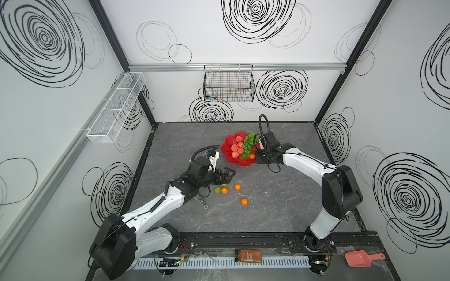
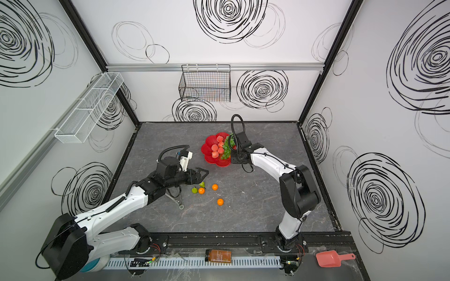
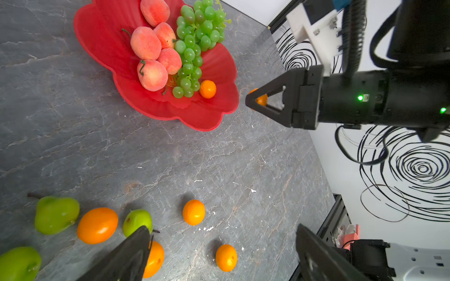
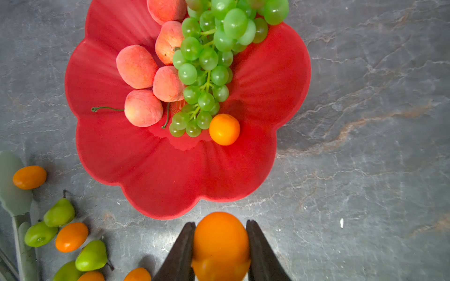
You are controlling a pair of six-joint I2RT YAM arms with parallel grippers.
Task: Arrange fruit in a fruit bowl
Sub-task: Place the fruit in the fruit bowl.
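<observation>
1. Grey marbled worktop (image 1: 280,194), boxed in by white walls scrawled with black spirals.
2. Right jaws are clamped on the held tangerine (image 4: 221,243), one finger (image 4: 180,253) against each side. They sit just outside the near rim of the bowl (image 4: 170,175). Whether the fruit touches the worktop I cannot tell.
3. Left jaws stand wide apart and grip nothing. They hover over the loose fruit, and in the left wrist view one finger (image 3: 126,258) covers part of a tangerine lying there.
4. The red scalloped bowl rests on the worktop toward the back, between the two arms.
5. Inside it, five peaches (image 4: 136,67) lie bunched together with the grapes (image 4: 207,60) pressed against them. The bowl tangerine (image 4: 224,129) touches the tip of the bunch.
6. Nearer the front, loose tangerines (image 1: 237,187) and green pears (image 1: 217,190) lie scattered on the worktop. Some touch each other; two tangerines lie apart. More of them are hidden under the left arm in both top views.
7. A pale green utensil (image 4: 12,185) lies beside that cluster.
8. A black basket (image 1: 229,85) hangs on the back wall and a white rack (image 1: 114,107) on the left wall.
9. An amber jar (image 1: 248,256) and a pink scoop (image 1: 360,258) lie on the front ledge.
</observation>
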